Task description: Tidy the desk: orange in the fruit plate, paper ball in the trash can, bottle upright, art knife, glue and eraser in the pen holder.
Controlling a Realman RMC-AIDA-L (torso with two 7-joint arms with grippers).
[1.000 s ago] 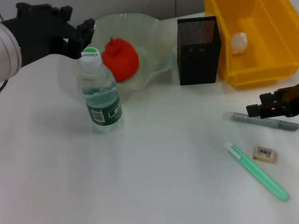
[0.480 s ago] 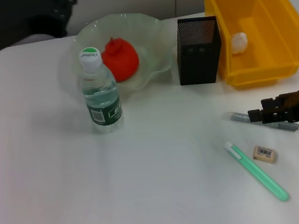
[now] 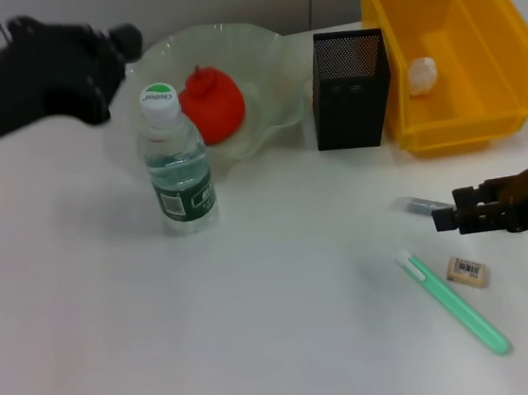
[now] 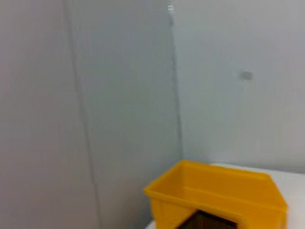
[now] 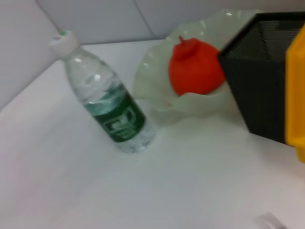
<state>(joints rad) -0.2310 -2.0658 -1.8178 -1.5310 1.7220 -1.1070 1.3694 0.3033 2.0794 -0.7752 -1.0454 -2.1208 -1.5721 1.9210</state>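
Trash can (image 3: 462, 51), bright yellow, sits at the white counter's (image 3: 260, 331) far right against a pale grey wall, a paper ball (image 3: 422, 75) inside. Fruit plate (image 3: 232, 87) holds the orange (image 3: 212, 105); pen holder (image 3: 351, 89) stands between plate and bin. Bottle (image 3: 177, 164) stands upright, cap up. Left pincer (image 3: 118, 42), spread unclear, hovers far left. Right pincer (image 3: 447, 215), jaws unreadable, hovers over a grey pen (image 3: 420, 204). Green art knife (image 3: 455, 301) lies diagonally beside the eraser (image 3: 467, 272); the right wrist view misses both.
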